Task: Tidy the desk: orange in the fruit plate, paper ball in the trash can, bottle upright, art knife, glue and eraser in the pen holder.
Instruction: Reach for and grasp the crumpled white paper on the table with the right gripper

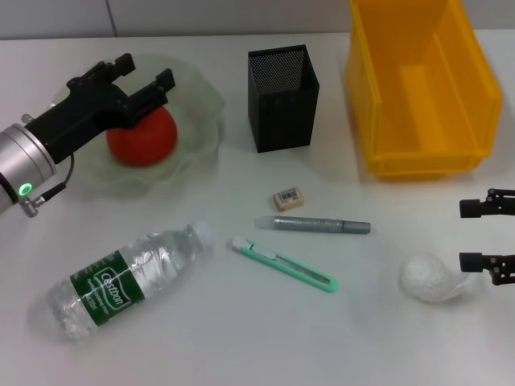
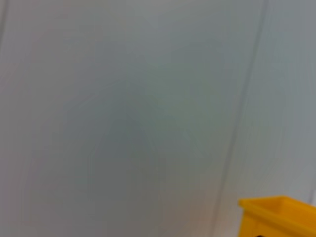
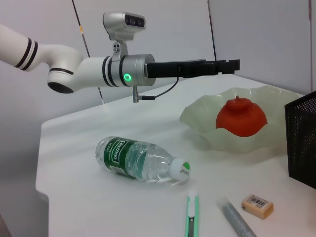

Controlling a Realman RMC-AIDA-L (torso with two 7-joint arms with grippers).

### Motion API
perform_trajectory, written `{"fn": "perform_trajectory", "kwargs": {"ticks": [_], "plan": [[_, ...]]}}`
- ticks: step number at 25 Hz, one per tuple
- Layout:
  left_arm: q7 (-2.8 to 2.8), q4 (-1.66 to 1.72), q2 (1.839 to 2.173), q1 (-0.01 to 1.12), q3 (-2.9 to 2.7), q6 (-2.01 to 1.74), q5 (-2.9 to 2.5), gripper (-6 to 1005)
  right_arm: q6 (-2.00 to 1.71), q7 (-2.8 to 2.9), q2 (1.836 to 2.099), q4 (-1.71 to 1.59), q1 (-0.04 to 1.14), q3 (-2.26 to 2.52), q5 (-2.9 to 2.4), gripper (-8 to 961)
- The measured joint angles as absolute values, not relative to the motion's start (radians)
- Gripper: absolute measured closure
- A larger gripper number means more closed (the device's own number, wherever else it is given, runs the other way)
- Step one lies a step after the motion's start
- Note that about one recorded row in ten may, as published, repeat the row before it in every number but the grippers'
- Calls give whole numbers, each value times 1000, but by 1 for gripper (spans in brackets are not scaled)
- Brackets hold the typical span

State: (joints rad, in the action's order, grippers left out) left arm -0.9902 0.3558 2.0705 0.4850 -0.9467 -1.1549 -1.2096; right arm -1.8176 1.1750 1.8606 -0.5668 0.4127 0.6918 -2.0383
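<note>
Now I see my left gripper (image 1: 145,75) spread open, empty, above the orange (image 1: 142,135) in the fruit plate (image 1: 197,96); right gripper (image 1: 488,233) open, paper ball (image 1: 429,277) just beside its lower finger.

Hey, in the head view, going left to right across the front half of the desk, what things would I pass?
Bottle → art knife → glue → paper ball → right gripper. The eraser sits just behind the knife and glue, so its place in the order is unclear.

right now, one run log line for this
orange: in fruit plate | left gripper: open above it | right gripper: open by paper ball
</note>
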Motion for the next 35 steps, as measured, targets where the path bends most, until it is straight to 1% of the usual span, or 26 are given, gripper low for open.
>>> {"fn": "perform_trajectory", "kwargs": {"ticks": [6,8,11,12,13,17,18,28,35], "plan": [[-1006,364,2057,472,-996,-1283,-1216,211,-1818,1175,1861,-568,413,692,-2039,127],[-1044,374,2041,465,-1042,-1347,-1216,211,-1818,1175,1861,-568,413,692,-2039,127],[-1094,380,2000,458,-1122,-1461,-1227,211,-1817,1174,1861,-568,413,692,-2039,128],[-1094,380,2000,458,-1122,-1461,-1227,211,-1817,1174,1861,-568,413,692,-2039,128],[-1116,390,1989,456,-1130,-1502,-1268,211,-1816,1170,1861,-568,413,692,-2039,128],[-1147,407,1983,455,-1127,-1536,-1321,211,-1816,1167,1861,-568,413,692,-2039,128],[-1192,450,1975,453,-1124,-1602,-1420,211,-1816,1167,1861,-568,413,692,-2039,128],[-1194,529,1982,449,-1126,-1763,-1618,211,-1815,1165,1862,-567,412,693,-2039,127],[-1191,560,1982,444,-1123,-1772,-1709,211,-1816,1165,1866,-563,411,700,-2039,127]]}}
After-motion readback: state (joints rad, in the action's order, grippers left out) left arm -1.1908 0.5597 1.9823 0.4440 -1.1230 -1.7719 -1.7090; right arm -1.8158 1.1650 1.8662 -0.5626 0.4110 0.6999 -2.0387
